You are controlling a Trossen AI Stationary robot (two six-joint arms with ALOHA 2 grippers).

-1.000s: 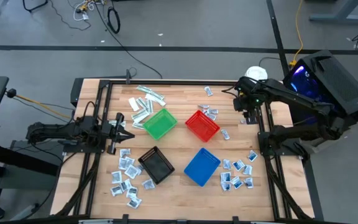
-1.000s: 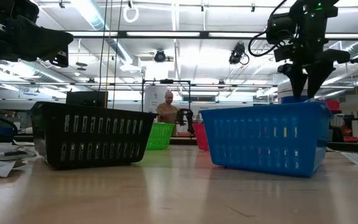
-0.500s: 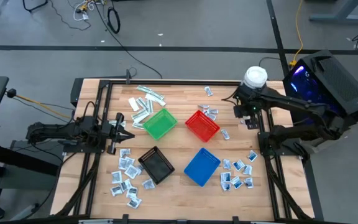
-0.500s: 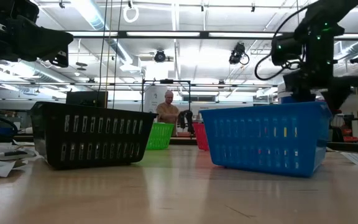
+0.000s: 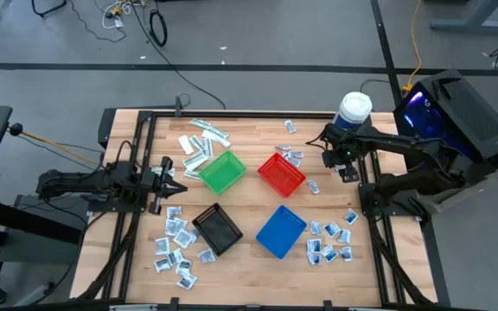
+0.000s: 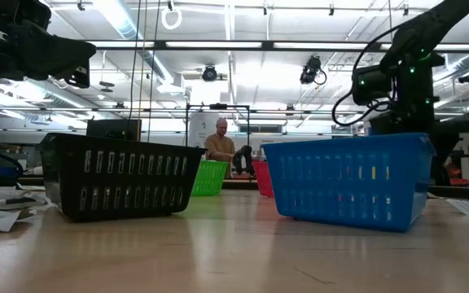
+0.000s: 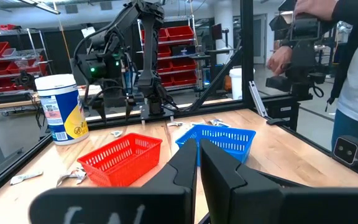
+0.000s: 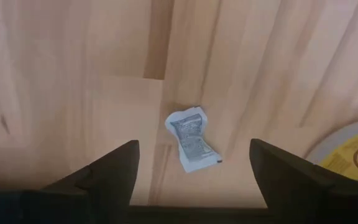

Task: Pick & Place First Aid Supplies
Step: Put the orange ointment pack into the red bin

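— Where are the packets, then?

— All over the tabletop (image 5: 249,250). One small crumpled packet (image 8: 192,138) lies flat on the bare wood right under the right gripper (image 8: 193,168), between its two fingers and not touched by either. A cluster of squarish sachets (image 5: 328,240) sits near the front right corner, another cluster (image 5: 176,250) near the front left, and the long narrow strips (image 5: 201,142) are spread by the back left, just beside the green basket (image 5: 222,171).

— And that right gripper?

— Spread wide open, holding nothing. It hangs by the right edge toward the back, close to the white-lidded tub (image 5: 353,110), past the red basket (image 5: 281,173).

— The other arm?

— The left gripper (image 7: 197,163) waits at the left edge, lying level over the wood. Its fingers are pressed nearly together with nothing between them.

— What else is there?

— A black basket (image 5: 217,229) and a blue basket (image 5: 280,231) near the front, between the two sachet clusters. None of the baskets shows a packet inside from above. A person (image 6: 220,143) stands in the room behind.
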